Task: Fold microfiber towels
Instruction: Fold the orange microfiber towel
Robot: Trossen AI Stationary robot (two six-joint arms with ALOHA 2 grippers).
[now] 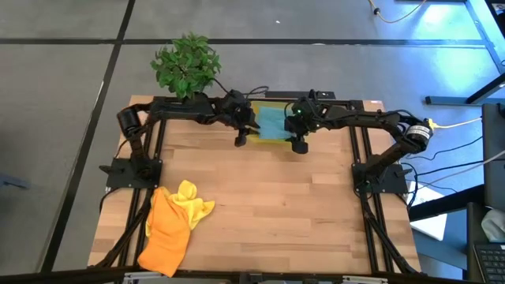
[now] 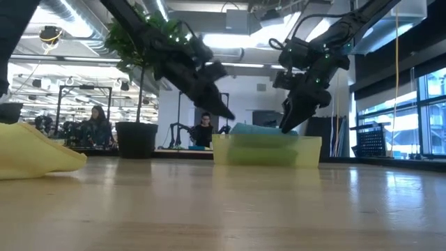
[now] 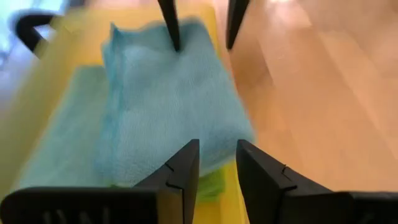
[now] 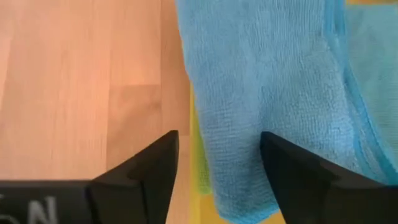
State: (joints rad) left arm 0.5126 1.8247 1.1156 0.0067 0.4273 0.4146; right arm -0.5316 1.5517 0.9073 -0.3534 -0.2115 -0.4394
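Folded blue towel (image 1: 271, 122) lies in yellow bin (image 1: 251, 108) at bench far edge, btwn both tools. Left tool (image 3: 216, 163) and right tool (image 4: 218, 165) hover over its near edge, jaws parted, holding nothing. Orange towel (image 1: 166, 237) and yellow towel (image 1: 193, 203) wait near left arm.

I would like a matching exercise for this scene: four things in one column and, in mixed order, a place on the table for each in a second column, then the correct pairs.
Things:
1. teal-blue towel
2. orange towel
3. potted plant
4. yellow towel

Places:
A. at the table's far edge, near the left arm's base
B. folded, on top in the yellow bin
C. near the table's front left corner
D. crumpled, lying partly on the orange cloth

Pairs: 1-B, 2-C, 3-A, 4-D
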